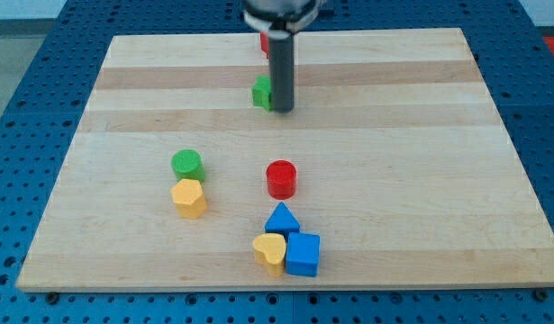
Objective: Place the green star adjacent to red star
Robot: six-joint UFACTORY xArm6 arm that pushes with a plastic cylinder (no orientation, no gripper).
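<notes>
The green star lies near the top middle of the wooden board, partly hidden behind my rod. My tip touches the board right against the green star's right side. The red star is just above it at the board's top edge, mostly hidden by the rod and the arm's head; only a red sliver shows.
A green cylinder and a yellow block sit at the left of centre. A red cylinder is in the middle. A blue triangle, a yellow heart and a blue cube cluster near the bottom.
</notes>
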